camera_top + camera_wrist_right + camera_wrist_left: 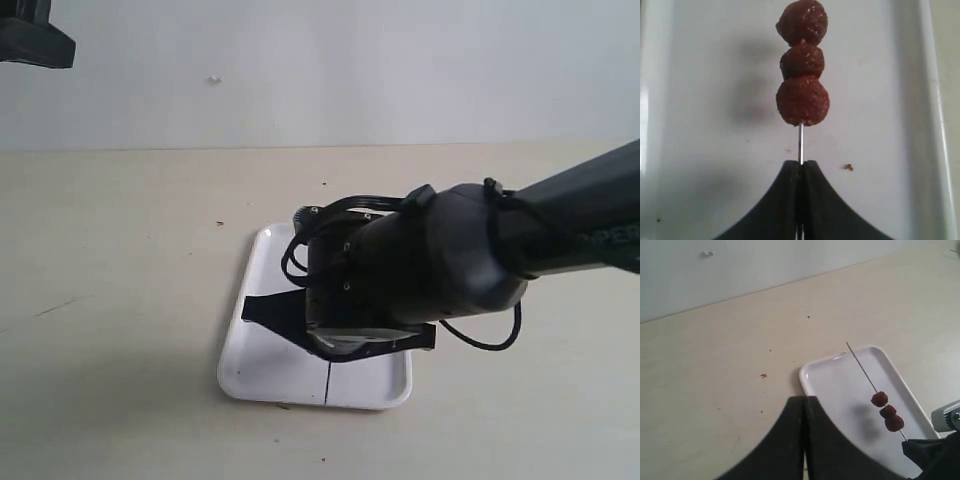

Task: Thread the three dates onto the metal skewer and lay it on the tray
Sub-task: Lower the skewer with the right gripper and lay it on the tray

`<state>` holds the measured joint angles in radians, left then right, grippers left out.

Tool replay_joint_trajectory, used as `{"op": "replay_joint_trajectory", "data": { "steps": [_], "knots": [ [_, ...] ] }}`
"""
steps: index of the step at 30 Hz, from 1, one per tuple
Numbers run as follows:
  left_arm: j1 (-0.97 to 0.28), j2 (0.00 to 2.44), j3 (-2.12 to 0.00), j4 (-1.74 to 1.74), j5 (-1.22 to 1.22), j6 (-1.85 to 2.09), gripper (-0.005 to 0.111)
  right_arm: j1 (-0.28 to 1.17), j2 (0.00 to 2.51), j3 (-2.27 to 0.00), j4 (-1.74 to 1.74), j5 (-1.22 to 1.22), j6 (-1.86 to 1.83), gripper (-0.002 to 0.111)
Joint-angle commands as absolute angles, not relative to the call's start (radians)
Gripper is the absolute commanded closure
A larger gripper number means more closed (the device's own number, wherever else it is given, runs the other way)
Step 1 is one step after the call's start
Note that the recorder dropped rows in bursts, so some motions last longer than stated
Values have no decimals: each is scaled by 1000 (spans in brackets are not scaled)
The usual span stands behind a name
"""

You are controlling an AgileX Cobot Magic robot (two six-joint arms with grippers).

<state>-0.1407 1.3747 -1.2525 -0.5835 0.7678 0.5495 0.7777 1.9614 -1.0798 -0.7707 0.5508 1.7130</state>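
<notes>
The right tool (800, 166) is clenched on the metal skewer (800, 142) and holds it over the white tray (250, 372), which lies on the table (120, 250). The three dates (802, 65) sit threaded on the skewer, touching one another just beyond the tool's fingertips, and cast a shadow on the tray's floor beside them. The left tool (805, 402) is clenched on nothing, apart from the skewer and the dates.

Dates (801, 61): I count three.
Skewer (800, 145): I count one.
Tray (700, 75): I count one.
My pincers: two, the left pincer (805, 399) and the right pincer (800, 164).
</notes>
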Motion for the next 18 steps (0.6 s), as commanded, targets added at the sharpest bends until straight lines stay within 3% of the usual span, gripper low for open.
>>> {"op": "replay_joint_trajectory", "data": {
  "steps": [1,7,18],
  "knots": [
    [-138,1368,-1252,-598,747,545,107,780,1988,-1088,-788,516,1702,108],
    [-138,1368,-1252,-598,747,545,107,780,2002,-1089,-790,501,1702,105],
    [-138,1368,-1252,-598,743,545,107,780,2002,-1089,-810,499,1702,76]
  ]
}}
